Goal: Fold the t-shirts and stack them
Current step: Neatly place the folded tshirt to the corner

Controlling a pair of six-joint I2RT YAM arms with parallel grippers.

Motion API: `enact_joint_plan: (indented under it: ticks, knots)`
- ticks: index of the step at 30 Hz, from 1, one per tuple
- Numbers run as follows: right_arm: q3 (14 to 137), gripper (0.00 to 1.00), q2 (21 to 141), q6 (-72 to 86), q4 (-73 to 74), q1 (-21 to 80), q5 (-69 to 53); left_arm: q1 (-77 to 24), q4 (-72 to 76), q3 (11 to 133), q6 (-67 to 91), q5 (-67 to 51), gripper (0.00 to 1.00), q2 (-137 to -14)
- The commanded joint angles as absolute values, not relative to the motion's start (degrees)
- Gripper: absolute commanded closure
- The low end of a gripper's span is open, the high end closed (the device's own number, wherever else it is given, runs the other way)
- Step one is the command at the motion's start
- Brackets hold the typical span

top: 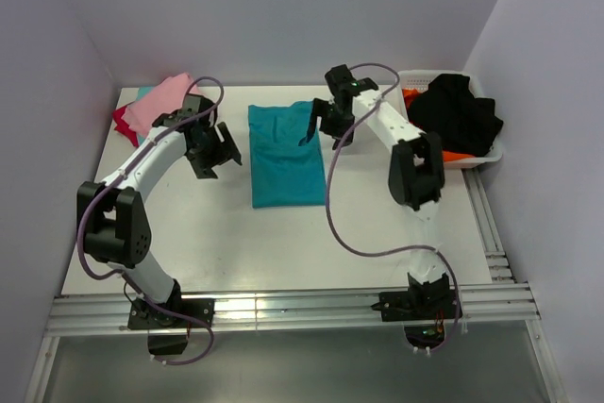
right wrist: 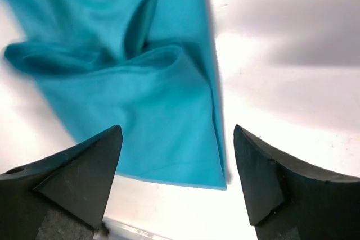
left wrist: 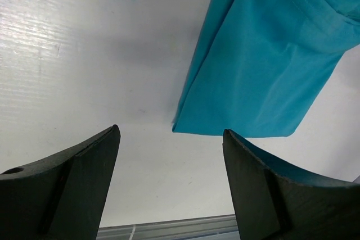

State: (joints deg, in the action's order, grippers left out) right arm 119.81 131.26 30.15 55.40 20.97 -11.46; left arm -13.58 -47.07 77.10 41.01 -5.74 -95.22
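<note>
Fingers on my left gripper and right gripper are spread, holding nothing, with the half-folded teal cloth t-shirt flat between them; I judge its last fold and stacking onto the pink-topped shirt pile beyond the left fingers remain

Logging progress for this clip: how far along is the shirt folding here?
Done: a pink cloth t-shirt tops a pile at the far-left corner. In hand: the teal cloth t-shirt lies mid-table, folded into a long strip; left gripper and right gripper hover open at its edges. Left: finish folding, stack it; black and orange garments sit in the white plastic mesh basket.
</note>
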Motion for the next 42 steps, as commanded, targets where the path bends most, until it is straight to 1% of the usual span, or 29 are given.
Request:
enact_joint_plan:
  ticks: [1,2,3,5,6,8,9,12,19,26,29,32,34,35,36,37,41,42]
  knots:
    - [105.91,0.13,112.47,29.26,46.18,21.01,-8.97,-15.03,-45.97,79.02,40.96,-5.98,0.20,-95.98]
    - [101.12,0.13,109.45,29.88,44.23,20.74,-10.01,-15.73,-45.62,78.40,41.22,-6.15,0.20,-96.06]
    - [92.72,0.13,104.64,30.14,42.56,20.31,-10.63,-16.08,-45.09,77.09,41.83,-6.24,0.21,-96.06]
    - [85.55,0.13,101.18,30.93,38.95,20.21,-12.73,-17.31,-43.34,74.81,42.97,-6.94,0.21,-95.89]
    - [80.04,0.13,100.12,31.37,38.07,20.21,-13.27,-17.66,-42.63,74.01,43.33,-7.29,0.21,-95.89]
    - [75.00,0.13,97.74,32.86,35.69,20.21,-14.41,-18.80,-40.79,71.91,44.55,-7.64,0.21,-96.06]
    - [70.62,0.13,96.60,33.39,34.55,20.21,-15.55,-19.16,-40.17,71.20,45.08,-8.17,0.21,-96.41]
    - [64.36,0.14,94.93,35.07,30.77,20.65,-16.78,-20.21,-37.80,68.91,46.58,-8.44,0.21,-97.12]
    - [59.68,0.15,95.97,36.83,26.64,22.85,-17.49,-22.23,-36.39,67.94,48.43,-6.42,0.21,-98.61]
    - [61.70,0.18,99.58,37.35,25.49,23.82,-16.79,-23.29,-35.60,64.70,49.92,-5.72,0.23,-97.74]
    - [63.28,0.21,101.51,37.44,25.23,24.08,-16.70,-23.81,-34.98,62.41,50.71,-5.36,0.23,-97.21]
    - [64.16,0.29,103.10,37.62,24.87,24.34,-16.52,-24.26,-33.67,59.68,51.59,-5.54,0.24,-96.24]
    - [64.42,0.42,103.88,37.62,24.52,24.61,-16.44,-24.52,-32.96,58.63,51.85,-5.80,0.25,-95.71]
    - [64.51,0.51,104.06,37.62,24.52,24.78,-16.44,-24.70,-32.61,58.01,52.03,-5.80,0.26,-95.71]
    - [64.60,0.64,104.50,37.70,24.70,24.87,-16.26,-24.78,-32.35,57.92,52.03,-5.80,0.26,-95.80]
    - [64.51,0.66,104.68,37.71,24.61,24.96,-16.17,-24.87,-32.26,57.75,52.21,-5.80,0.26,-95.97]
    - [63.90,0.68,105.03,37.53,24.61,25.22,-16.08,-25.57,-31.82,58.27,52.47,-5.45,0.27,-96.85]
    - [63.72,0.71,105.03,37.53,24.61,25.31,-16.00,-25.66,-31.73,58.36,52.56,-5.36,0.27,-97.20]
